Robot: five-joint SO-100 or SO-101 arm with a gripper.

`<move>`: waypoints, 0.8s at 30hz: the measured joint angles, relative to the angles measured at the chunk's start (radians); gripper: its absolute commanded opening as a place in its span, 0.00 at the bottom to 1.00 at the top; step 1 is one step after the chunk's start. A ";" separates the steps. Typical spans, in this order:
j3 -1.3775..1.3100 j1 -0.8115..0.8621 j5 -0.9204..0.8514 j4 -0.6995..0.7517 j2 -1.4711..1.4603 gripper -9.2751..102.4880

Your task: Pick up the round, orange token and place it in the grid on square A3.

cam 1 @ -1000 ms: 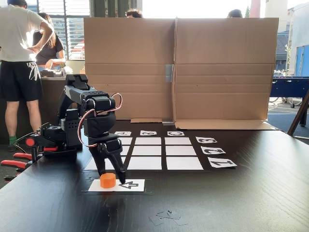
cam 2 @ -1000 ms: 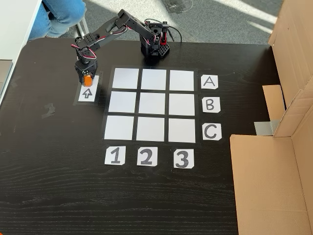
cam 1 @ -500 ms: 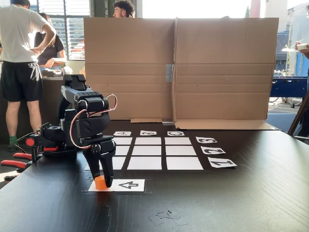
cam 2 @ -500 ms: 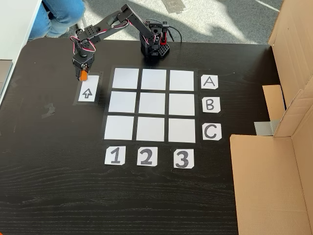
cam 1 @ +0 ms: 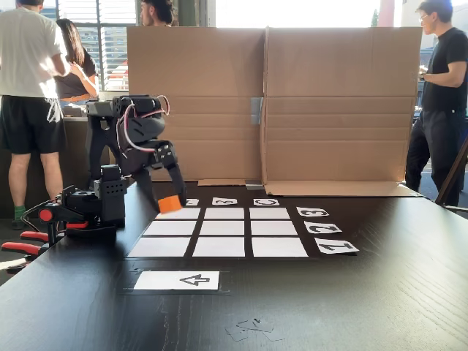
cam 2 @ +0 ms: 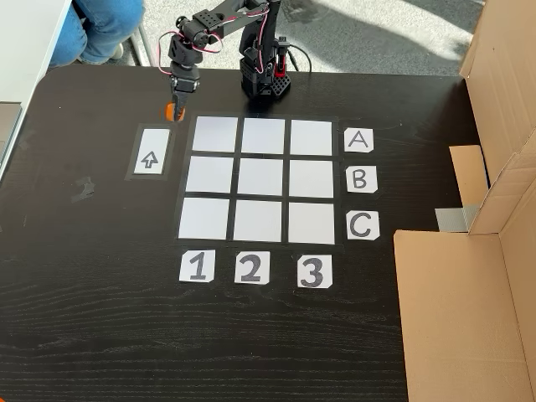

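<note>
Two fixed views. One set low at desk [cam 1: 351, 307] edge, facing level across the grid [cam 1: 219, 232] toward a cardboard wall [cam 1: 270, 102], arm [cam 1: 131, 139] at left, fairly near. Other set high, looking steeply down on the desk [cam 2: 100, 335], arm [cam 2: 226, 25] at top. Shared: grid [cam 2: 260, 179], arrow card [cam 2: 151, 152], arm.

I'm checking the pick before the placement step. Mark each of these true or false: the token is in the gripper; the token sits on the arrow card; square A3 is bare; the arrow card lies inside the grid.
1. The token is in the gripper. True; it is lifted off the table.
2. The token sits on the arrow card. False; the card is bare.
3. Square A3 is bare. True.
4. The arrow card lies inside the grid. False; it lies beside the grid.
</note>
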 measured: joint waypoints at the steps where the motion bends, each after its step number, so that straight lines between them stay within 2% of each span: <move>1: 0.029 -0.038 -0.021 0.008 0.046 0.08; 7: 0.100 -0.270 -0.064 0.091 0.225 0.08; 13: 0.193 -0.591 -0.063 0.198 0.345 0.08; 24: 0.304 -1.009 -0.058 0.212 0.321 0.08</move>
